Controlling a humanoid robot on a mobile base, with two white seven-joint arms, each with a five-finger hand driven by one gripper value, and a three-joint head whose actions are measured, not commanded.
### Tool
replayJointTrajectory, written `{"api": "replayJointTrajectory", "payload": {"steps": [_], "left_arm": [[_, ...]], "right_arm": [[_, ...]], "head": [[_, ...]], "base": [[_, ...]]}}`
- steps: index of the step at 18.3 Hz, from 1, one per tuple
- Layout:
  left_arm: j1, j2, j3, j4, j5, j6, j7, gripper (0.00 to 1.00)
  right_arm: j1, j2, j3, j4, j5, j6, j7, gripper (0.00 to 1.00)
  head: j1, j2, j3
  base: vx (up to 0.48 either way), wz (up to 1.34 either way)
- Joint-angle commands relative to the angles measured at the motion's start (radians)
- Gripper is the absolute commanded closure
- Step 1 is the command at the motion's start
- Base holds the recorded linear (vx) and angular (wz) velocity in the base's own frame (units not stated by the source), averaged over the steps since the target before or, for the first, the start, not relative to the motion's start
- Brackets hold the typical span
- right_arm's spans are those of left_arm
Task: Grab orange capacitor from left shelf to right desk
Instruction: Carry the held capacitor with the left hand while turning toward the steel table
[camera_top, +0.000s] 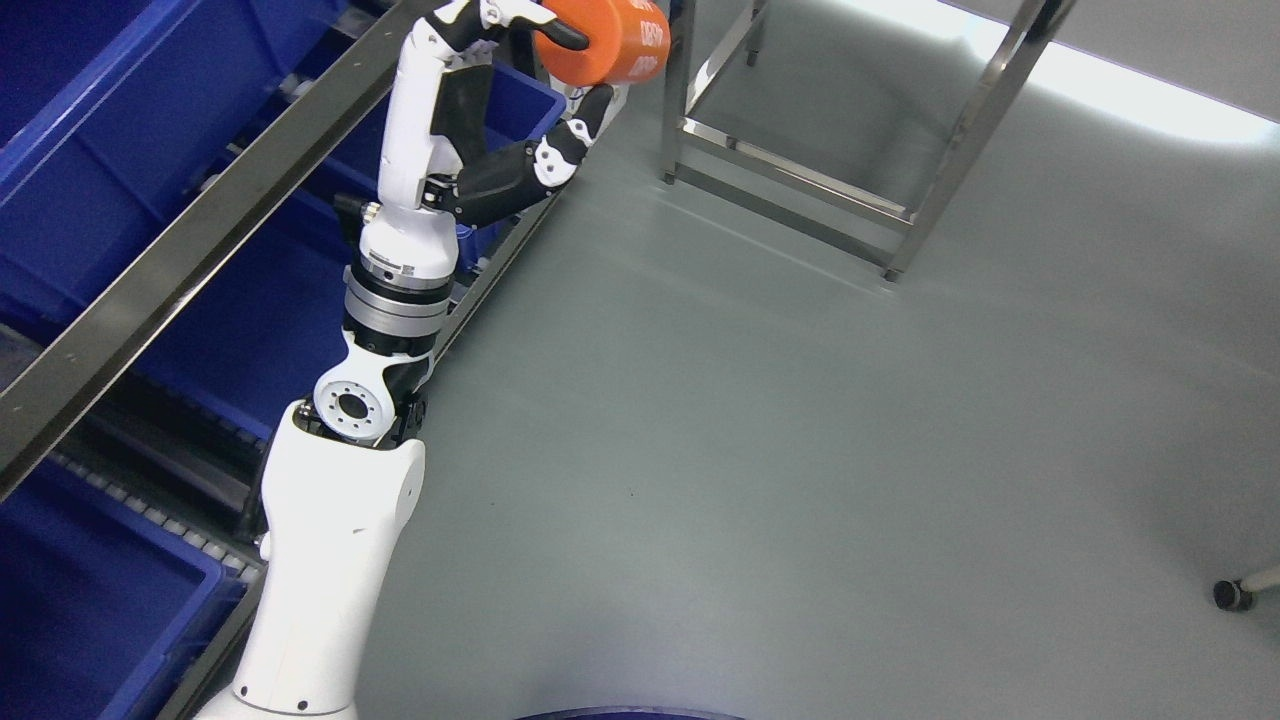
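Note:
An orange cylindrical capacitor (612, 40) with white print is at the top edge of the head view, held in my left hand (560, 70). The fingers curl over its top and the thumb presses from below. The white left arm (400, 260) reaches up from the lower left, beside the shelf of blue bins (120, 150). The capacitor hangs in the air just right of the shelf, above the grey floor. The right arm does not show.
A grey metal shelf rail (200, 230) runs diagonally across the left. The steel legs and lower bars of a desk frame (800, 180) stand at the top middle. A caster wheel (1232, 594) sits at the right edge. Grey floor (800, 450) fills the rest.

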Motion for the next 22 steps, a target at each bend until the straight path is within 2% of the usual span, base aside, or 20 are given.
{"api": "replayJointTrajectory", "payload": {"steps": [1, 7, 18, 22], "left_arm": [[-0.002, 0.017, -0.172, 0.018, 0.006, 0.197, -0.002, 0.97], [-0.094, 0.017, -0.267, 0.029, 0.012, 0.386, -0.002, 0.97], [-0.166, 0.017, -0.301, 0.030, 0.055, 0.461, -0.002, 0.97], [-0.247, 0.017, -0.307, 0.092, 0.053, 0.476, -0.002, 0.97]], "right_arm": [[-0.001, -0.017, -0.011, -0.034, 0.000, 0.000, -0.001, 0.00], [-0.001, -0.017, -0.011, -0.034, 0.000, 0.000, -0.001, 0.00], [-0.001, -0.017, -0.011, -0.034, 0.000, 0.000, -0.001, 0.00], [-0.001, -0.017, -0.011, -0.034, 0.000, 0.000, -0.001, 0.00]], "head": [[0.0000, 0.000, 0.000], [0.0000, 0.000, 0.000], [0.0000, 0.000, 0.000], [0.0000, 0.000, 0.000]], "base": [[0.063, -0.43], [0.058, -0.35], [0.154, -0.19], [0.296, -0.02]]}}
